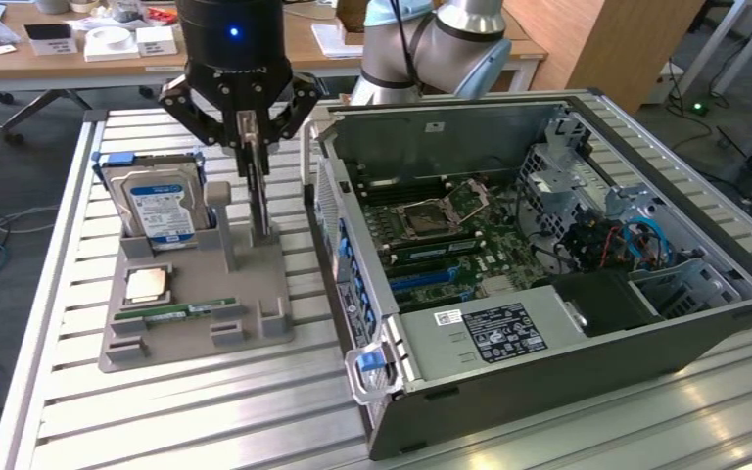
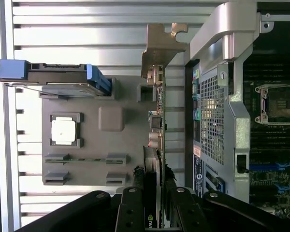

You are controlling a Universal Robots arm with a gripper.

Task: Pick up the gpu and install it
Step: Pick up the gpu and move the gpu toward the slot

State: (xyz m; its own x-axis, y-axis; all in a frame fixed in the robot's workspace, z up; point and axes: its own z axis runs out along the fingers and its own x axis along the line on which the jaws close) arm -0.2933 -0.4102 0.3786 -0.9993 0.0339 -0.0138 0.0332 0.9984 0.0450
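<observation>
While clamped in hand | thin dark circuit-board gpu with silver bracket, upright above grey holder | step: pick-up, uninstalled | likely needs steady, square hold

Light: bright and even from where I sit. Glare: white sheen on the table slats; at the wrist the chip washes out. Shadow: computer case interior dim; the gpu bracket dull against pale slats.
</observation>
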